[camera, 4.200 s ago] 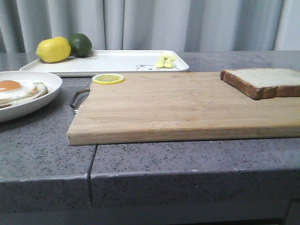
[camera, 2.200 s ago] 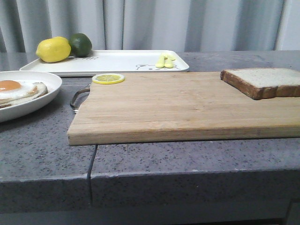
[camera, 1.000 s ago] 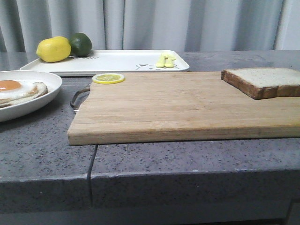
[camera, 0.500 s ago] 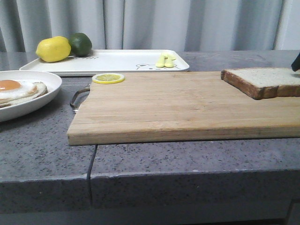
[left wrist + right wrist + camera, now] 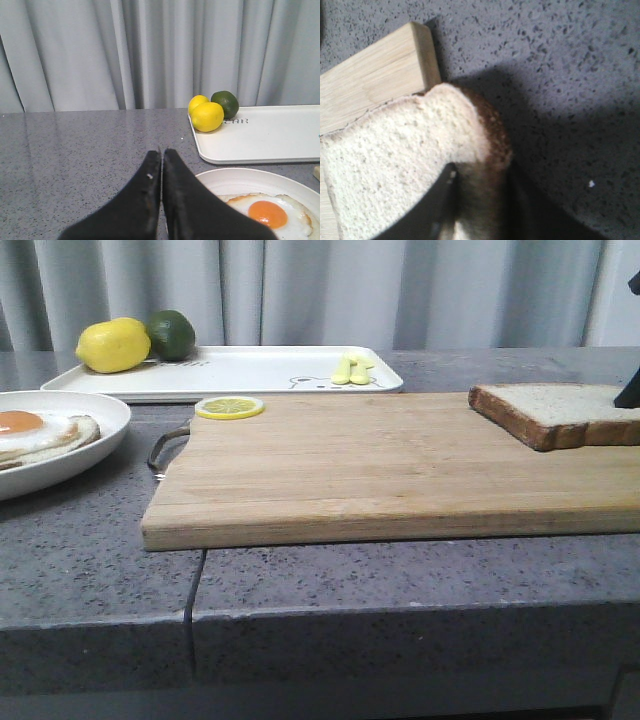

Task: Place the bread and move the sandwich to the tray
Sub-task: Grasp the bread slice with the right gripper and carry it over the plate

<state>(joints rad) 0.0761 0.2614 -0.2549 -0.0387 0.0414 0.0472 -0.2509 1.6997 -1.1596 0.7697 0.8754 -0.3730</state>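
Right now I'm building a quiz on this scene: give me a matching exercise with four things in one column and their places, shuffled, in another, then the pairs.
Things:
1. bread
2. egg
3. lemon slice
4. lemon

Places:
A. on the tray, beside the lime
B. on the plate
C. far left corner of the board
D. right end of the board, at the right tool

Pairs: 1-D, 2-B, 3-C, 4-A

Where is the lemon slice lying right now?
Front view: the lemon slice lies on the cutting board's far left corner, just before the tray.
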